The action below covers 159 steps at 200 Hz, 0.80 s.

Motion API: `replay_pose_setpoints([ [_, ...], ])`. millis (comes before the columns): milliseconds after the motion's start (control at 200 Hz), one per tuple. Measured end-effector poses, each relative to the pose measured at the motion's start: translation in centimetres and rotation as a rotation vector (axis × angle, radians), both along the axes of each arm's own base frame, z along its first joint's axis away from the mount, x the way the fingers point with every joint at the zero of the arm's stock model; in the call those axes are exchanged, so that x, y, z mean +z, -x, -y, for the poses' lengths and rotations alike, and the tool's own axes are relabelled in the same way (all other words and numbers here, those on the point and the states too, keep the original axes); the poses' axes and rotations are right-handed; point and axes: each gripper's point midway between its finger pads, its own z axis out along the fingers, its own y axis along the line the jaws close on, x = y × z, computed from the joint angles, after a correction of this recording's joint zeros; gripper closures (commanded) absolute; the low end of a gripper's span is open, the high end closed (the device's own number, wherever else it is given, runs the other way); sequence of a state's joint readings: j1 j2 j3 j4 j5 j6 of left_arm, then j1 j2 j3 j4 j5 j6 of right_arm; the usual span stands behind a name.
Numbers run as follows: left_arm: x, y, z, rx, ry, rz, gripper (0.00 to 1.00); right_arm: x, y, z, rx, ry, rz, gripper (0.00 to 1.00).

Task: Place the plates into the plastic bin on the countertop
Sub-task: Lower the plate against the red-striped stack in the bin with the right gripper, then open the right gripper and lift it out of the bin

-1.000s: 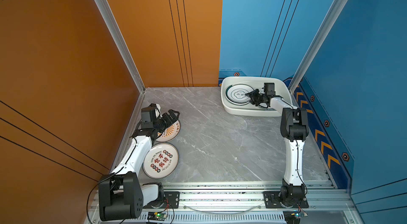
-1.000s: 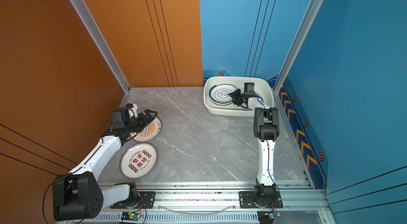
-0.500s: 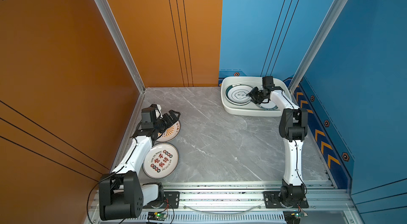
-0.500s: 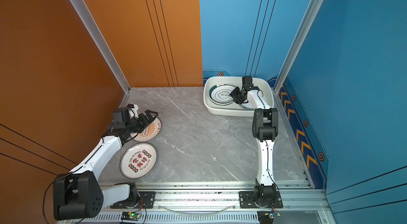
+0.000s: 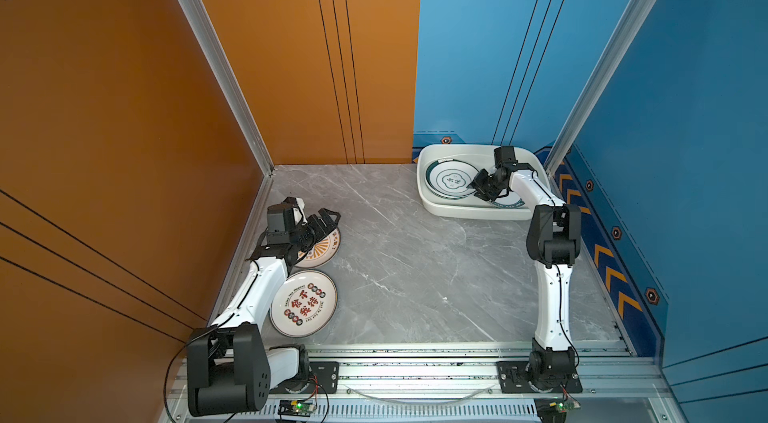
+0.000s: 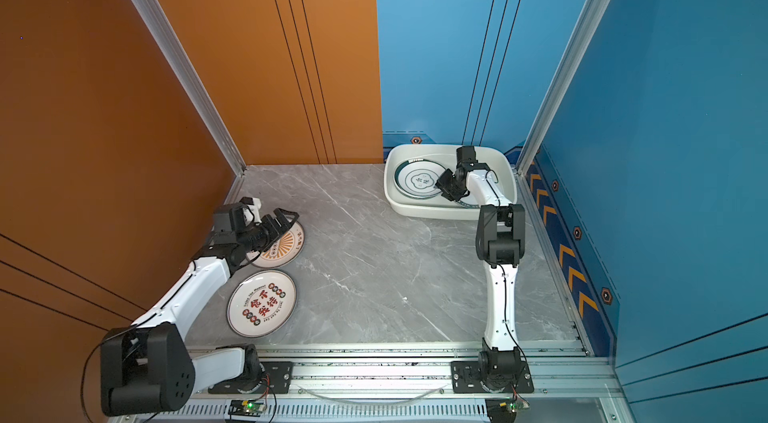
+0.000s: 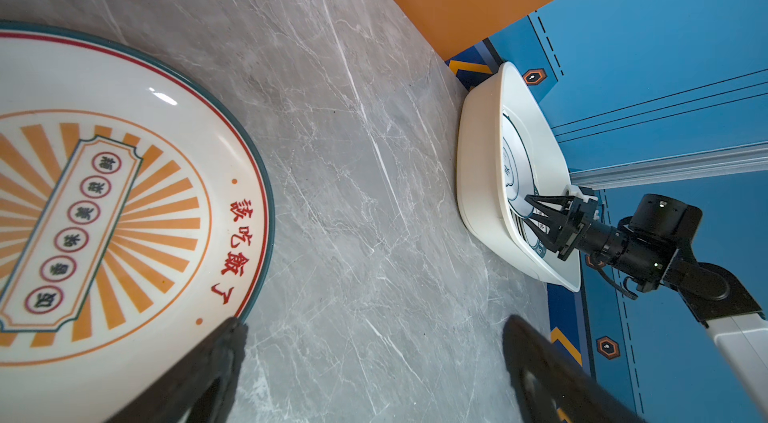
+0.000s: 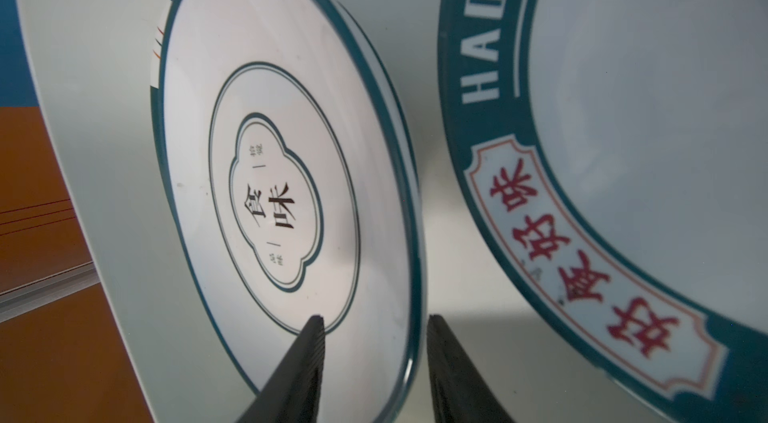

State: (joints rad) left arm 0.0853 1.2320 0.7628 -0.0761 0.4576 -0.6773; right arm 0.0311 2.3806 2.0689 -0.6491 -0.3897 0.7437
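On the green-rimmed plate: white "HAO", then red characters in a cream cartouche, 好 and 味 among them. On the quatrefoil plate: black 食味 at centre. On the sunburst plate: red 該吃飯了 along the rim, 6 circled characters on the banner. On the character plate: 4 large red characters, too small to read.

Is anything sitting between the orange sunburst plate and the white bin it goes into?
Nothing visible does. The grey marble countertop between the cream sunburst plate and the shallow white plastic bin lies bare, though the right tool reaches into the bin.
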Motion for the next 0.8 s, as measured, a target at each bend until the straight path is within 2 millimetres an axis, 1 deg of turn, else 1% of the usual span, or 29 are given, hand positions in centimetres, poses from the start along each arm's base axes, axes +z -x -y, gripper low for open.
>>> replay_pose_setpoints([
  [180, 0.0, 0.1, 0.1, -0.003, 0.002, 0.002, 0.02, -0.2, 0.6, 0.6, 0.012, 0.051, -0.011, 0.57],
  [300, 0.2, 0.2, 0.1, -0.003, 0.001, 0.008, 0.02, 0.5, 1.1, 1.1, 0.015, 0.087, -0.004, 0.57],
  [360, 0.3, 0.2, 0.1, -0.003, 0.001, 0.011, 0.02, 1.4, 1.5, 1.3, 0.017, 0.102, 0.004, 0.57],
  [416, 0.5, 0.2, 0.1, -0.003, 0.001, 0.015, 0.02, 2.7, 2.0, 1.2, 0.025, 0.111, 0.024, 0.57],
  [486, 0.6, 0.3, 0.1, -0.003, 0.001, 0.016, 0.02, 4.9, 2.9, 0.7, 0.047, 0.121, 0.060, 0.57],
  [501, 0.6, 0.3, 0.1, -0.003, 0.001, 0.017, 0.02, 5.7, 3.1, 0.4, 0.057, 0.123, 0.077, 0.56],
  [511, 0.6, 0.3, 0.1, -0.003, 0.001, 0.017, 0.02, 5.9, 3.2, 0.3, 0.059, 0.123, 0.081, 0.56],
  [561, 0.7, 0.4, 0.1, -0.002, 0.000, 0.020, 0.02, 8.1, 4.2, -1.0, 0.094, 0.121, 0.125, 0.56],
  [616, 0.9, 0.5, 0.0, 0.001, 0.000, 0.020, 0.02, 10.9, 5.4, -3.3, 0.144, 0.105, 0.184, 0.57],
  [656, 0.9, 0.6, -0.2, 0.005, 0.000, 0.018, 0.02, 12.9, 6.4, -5.7, 0.194, 0.083, 0.237, 0.57],
  [661, 0.9, 0.6, -0.2, 0.006, 0.000, 0.018, 0.02, 13.3, 6.6, -6.2, 0.204, 0.078, 0.247, 0.57],
  [701, 0.9, 0.6, -0.4, 0.012, 0.000, 0.016, 0.02, 14.8, 7.7, -8.7, 0.258, 0.054, 0.290, 0.57],
  [716, 0.9, 0.6, -0.5, 0.015, 0.000, 0.016, 0.02, 15.4, 8.4, -10.1, 0.287, 0.041, 0.308, 0.57],
  [726, 0.9, 0.6, -0.6, 0.017, 0.000, 0.016, 0.02, 15.7, 8.6, -10.6, 0.298, 0.036, 0.314, 0.57],
  [746, 0.8, 0.6, -0.7, 0.020, 0.000, 0.015, 0.02, 16.3, 9.4, -12.3, 0.334, 0.021, 0.334, 0.57],
  [756, 0.8, 0.6, -0.8, 0.022, 0.000, 0.014, 0.02, 16.4, 9.7, -12.8, 0.346, 0.016, 0.339, 0.57],
  [776, 0.8, 0.6, -0.9, 0.026, 0.000, 0.013, 0.02, 16.7, 10.5, -14.5, 0.380, 0.000, 0.354, 0.57],
  [796, 0.8, 0.6, -1.0, 0.030, 0.000, 0.013, 0.02, 16.9, 11.1, -15.8, 0.406, -0.011, 0.363, 0.57],
])
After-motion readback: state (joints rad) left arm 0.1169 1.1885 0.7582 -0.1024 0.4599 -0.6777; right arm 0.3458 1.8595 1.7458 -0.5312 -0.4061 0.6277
